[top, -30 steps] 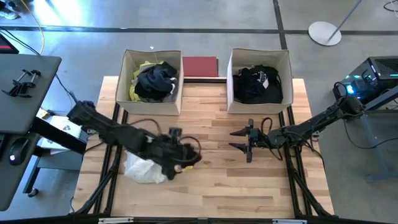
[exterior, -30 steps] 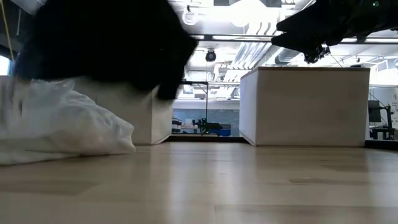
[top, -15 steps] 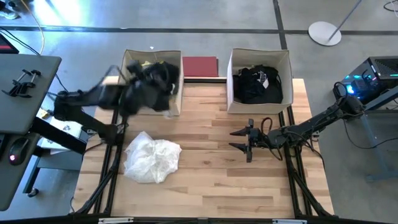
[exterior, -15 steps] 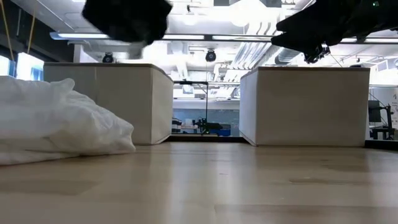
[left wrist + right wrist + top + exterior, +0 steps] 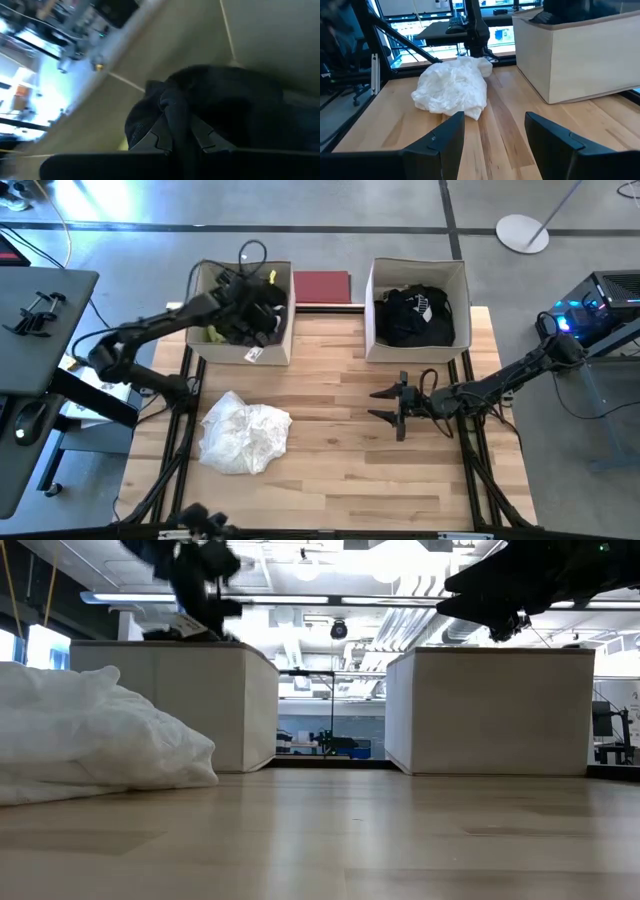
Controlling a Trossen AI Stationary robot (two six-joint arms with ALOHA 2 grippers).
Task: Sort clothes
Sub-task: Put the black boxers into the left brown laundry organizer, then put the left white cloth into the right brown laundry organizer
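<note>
My left gripper [image 5: 252,308] reaches over the left beige box [image 5: 215,352] at the far left and is shut on a dark garment [image 5: 220,100]. This garment lies on the pile of dark and yellow clothes [image 5: 214,332] in that box. A white garment [image 5: 243,432] lies crumpled on the table at the near left, untouched. The right beige box [image 5: 415,352] holds black clothes [image 5: 412,315]. My right gripper [image 5: 385,405] hovers open above the table's right middle, with nothing between its fingers. My left gripper pinches a bunched fold of the dark garment [image 5: 176,117] between its two fingers [image 5: 207,139]. They come slanting down from the table's near left side. The cloth spreads out beyond the fingertips inside the box; a white tag [image 5: 252,355] hangs over the box's near wall.
A flat dark red board [image 5: 321,286] lies between the two boxes at the far edge. Bare wood stretches across the table's middle and near right. Black frame rails run along both table sides.
My left gripper, still shut on the dark garment, has swung fast from beside the white garment near the table's middle toward the far edge. It now hangs over the left box. The dark garment went with it, lifted clear. The white garment stayed in place.
</note>
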